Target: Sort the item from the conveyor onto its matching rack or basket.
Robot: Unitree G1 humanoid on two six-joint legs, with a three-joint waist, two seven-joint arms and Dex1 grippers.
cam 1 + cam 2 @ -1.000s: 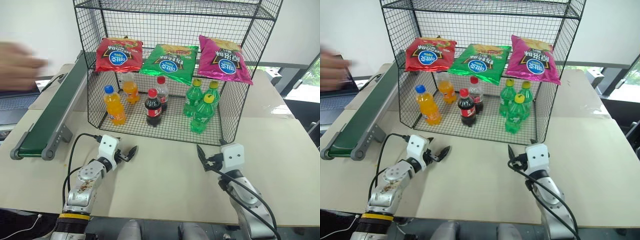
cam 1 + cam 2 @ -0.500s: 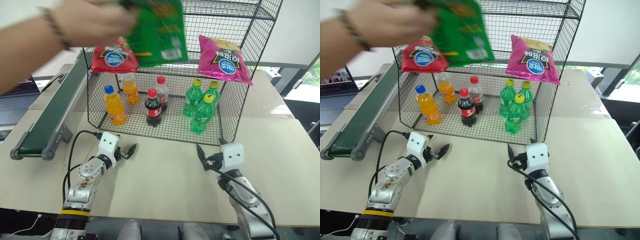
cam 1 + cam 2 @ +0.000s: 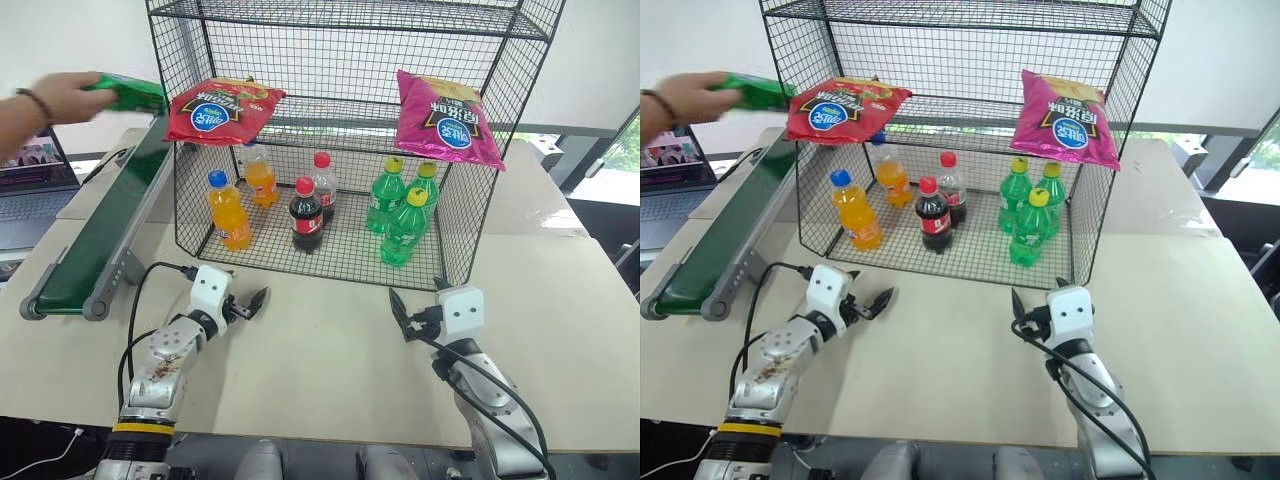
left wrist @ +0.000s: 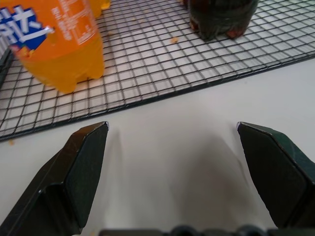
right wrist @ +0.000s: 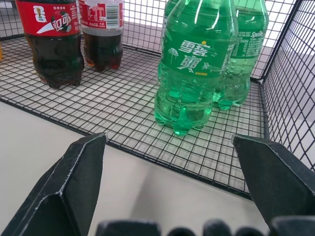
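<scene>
You see the shiny green crisp bag (image 3: 125, 92) in a person's hand (image 3: 62, 98) above the conveyor (image 3: 105, 228); both pincers, left pincer (image 3: 250, 305) and right pincer (image 3: 400, 318), gape released.

A pale table (image 3: 330, 370) carries the conveyor (image 3: 100, 235) along its left side and the black wire rack (image 3: 340, 130) at the middle. A laptop (image 3: 30, 185) sits further left, perhaps on an adjoining surface; the join is unclear.

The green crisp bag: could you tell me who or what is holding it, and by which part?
A person's hand holds the green crisp bag by one end, above the conveyor. Neither robot hand holds anything.
</scene>
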